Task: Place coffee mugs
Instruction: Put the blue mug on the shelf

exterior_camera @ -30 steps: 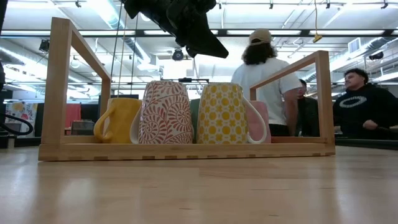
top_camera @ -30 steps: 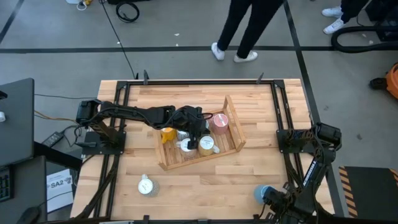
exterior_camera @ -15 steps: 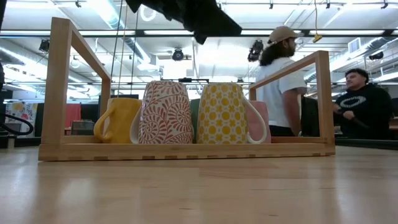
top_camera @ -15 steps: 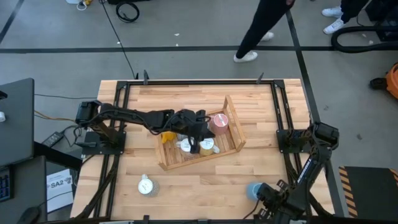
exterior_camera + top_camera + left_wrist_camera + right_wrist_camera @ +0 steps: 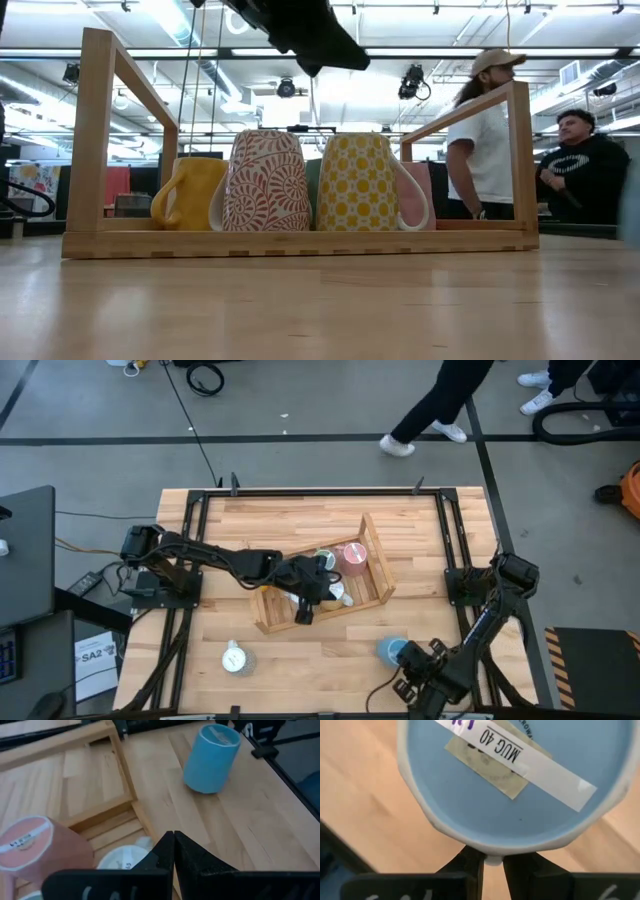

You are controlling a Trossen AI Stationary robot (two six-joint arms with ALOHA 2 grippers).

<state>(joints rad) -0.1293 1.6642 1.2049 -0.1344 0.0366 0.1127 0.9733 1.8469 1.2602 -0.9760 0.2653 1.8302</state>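
A wooden tray [image 5: 372, 575] at the table's middle holds several upside-down coffee mugs: pink [image 5: 352, 555], green [image 5: 326, 558], red-patterned [image 5: 265, 180], yellow-patterned [image 5: 358, 183] and plain yellow [image 5: 190, 193]. My left gripper [image 5: 174, 845] hangs shut over the tray's near side [image 5: 305, 605], above the mugs and touching nothing. Near the table's front right, my right gripper [image 5: 405, 660] is shut on a blue mug [image 5: 390, 651], which is base up with a label on it. A pale speckled mug [image 5: 235, 658] stands alone at the near left. My right gripper pinches a small pale part at the blue mug's side [image 5: 493, 860] between its two fingers [image 5: 470, 867]; it looks like the handle. The fingers come from above, pointing steeply down. The mug is base up and slightly tilted [image 5: 210, 752]; whether it is clear of the table I cannot tell.
The tray's raised end frames [image 5: 100, 130] stand well above the mugs. Bare wood lies between the tray and the table's near edge. People stand and walk in the room beyond the far edge.
My right gripper has carried the blue mug along the near edge toward the table's left and a little toward the tray, rolling its wrist. My left gripper has swung toward the near edge over the tray, uncovering the green mug.
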